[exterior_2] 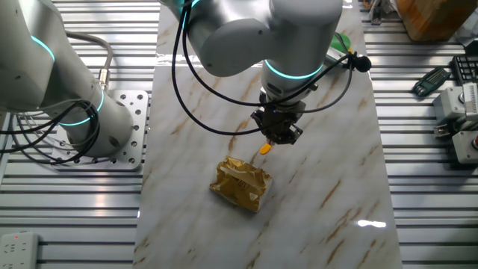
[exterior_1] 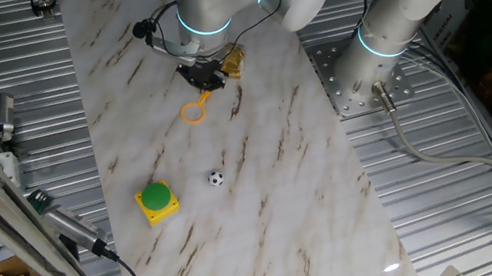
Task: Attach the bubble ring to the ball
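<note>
Marble-patterned tabletop (exterior_1: 293, 217): gripper (exterior_1: 202, 81) is at the handle end of bubble ring (exterior_1: 194, 112); whether it has closed on it cannot be told. With the handle gripped, keep the loop level, centre it over soccer ball (exterior_1: 215, 178), then lower.

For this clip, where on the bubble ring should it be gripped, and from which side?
Grip the bubble ring by its short straight handle, coming down from above. The open loop has to stay free to go around the ball, and the handle's narrow straight shape suits two fingers. The gripper is already at the handle end; whether it has closed on it cannot be told.
</note>
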